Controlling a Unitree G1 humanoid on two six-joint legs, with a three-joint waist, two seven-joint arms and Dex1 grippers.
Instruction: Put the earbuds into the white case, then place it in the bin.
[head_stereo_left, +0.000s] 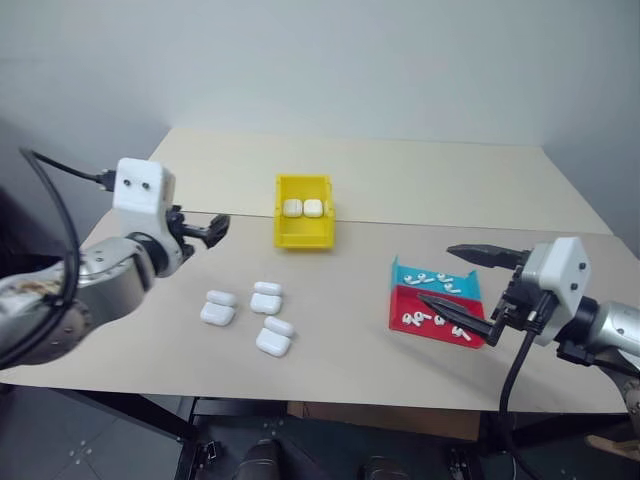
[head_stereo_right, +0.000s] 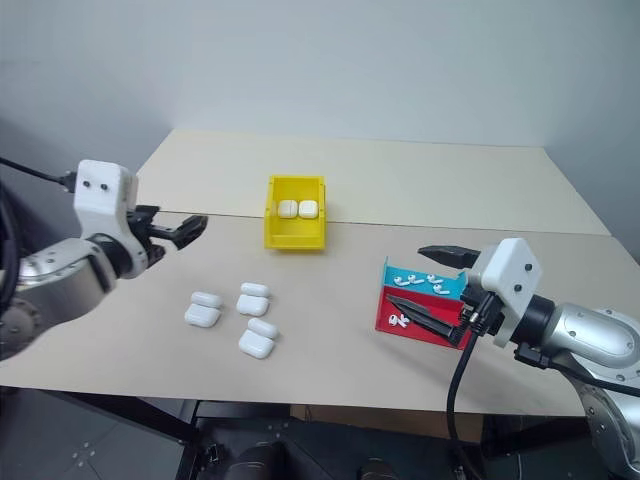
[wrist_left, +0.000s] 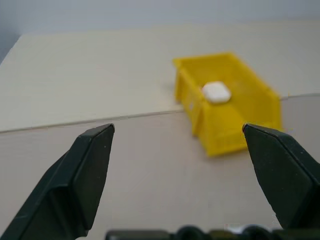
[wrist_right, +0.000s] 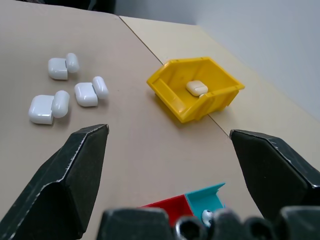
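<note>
The yellow bin (head_stereo_left: 303, 232) stands mid-table with two shut white cases (head_stereo_left: 302, 208) inside. Three more white cases (head_stereo_left: 266, 297) lie with lids flipped open in front of it, toward the left. Several earbuds (head_stereo_left: 437, 279) lie in the teal tray and more in the red tray (head_stereo_left: 402, 316) at the right. My left gripper (head_stereo_left: 215, 230) is open and empty, held level above the table left of the bin, pointing at it. My right gripper (head_stereo_left: 437, 275) is open and empty, its fingers spread over the two trays.
The teal tray (head_stereo_left: 472, 290) sits just behind the red one, near the table's front right. A seam crosses the table under the bin (wrist_left: 227, 112). The open cases (wrist_right: 90, 92) lie between the two arms.
</note>
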